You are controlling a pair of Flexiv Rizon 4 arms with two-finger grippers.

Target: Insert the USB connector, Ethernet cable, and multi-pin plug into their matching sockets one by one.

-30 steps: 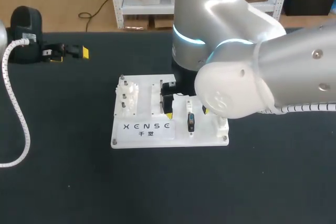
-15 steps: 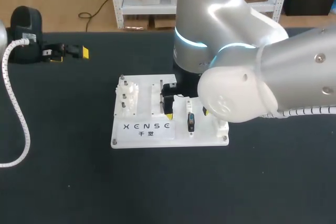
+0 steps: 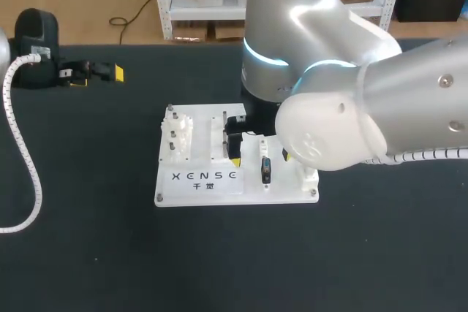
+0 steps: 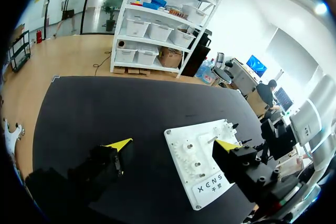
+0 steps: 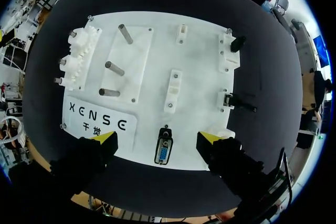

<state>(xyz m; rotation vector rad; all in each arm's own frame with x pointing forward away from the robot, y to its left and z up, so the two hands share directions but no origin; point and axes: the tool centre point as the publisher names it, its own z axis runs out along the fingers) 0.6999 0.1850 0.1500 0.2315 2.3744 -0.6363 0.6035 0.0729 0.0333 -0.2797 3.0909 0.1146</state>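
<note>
On the black table (image 3: 88, 253), the multi-pin plug (image 5: 164, 153) is seen at the edge of the white board (image 5: 152, 51) under the spread-fingered right gripper (image 5: 157, 137), a centred grasp being judged next; the left gripper (image 4: 174, 144) is parked aside, fingers apart.

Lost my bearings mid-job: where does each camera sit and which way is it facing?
Head view: above and behind, looking down at the table; right arm overhangs the white board, left tool sits far left.
Left wrist view: beside the board, looking across the table at it; own open tool frames it.
Right wrist view: straight above the board, facing down; right tool open over its printed edge.
Shared: all three show the board.
</note>
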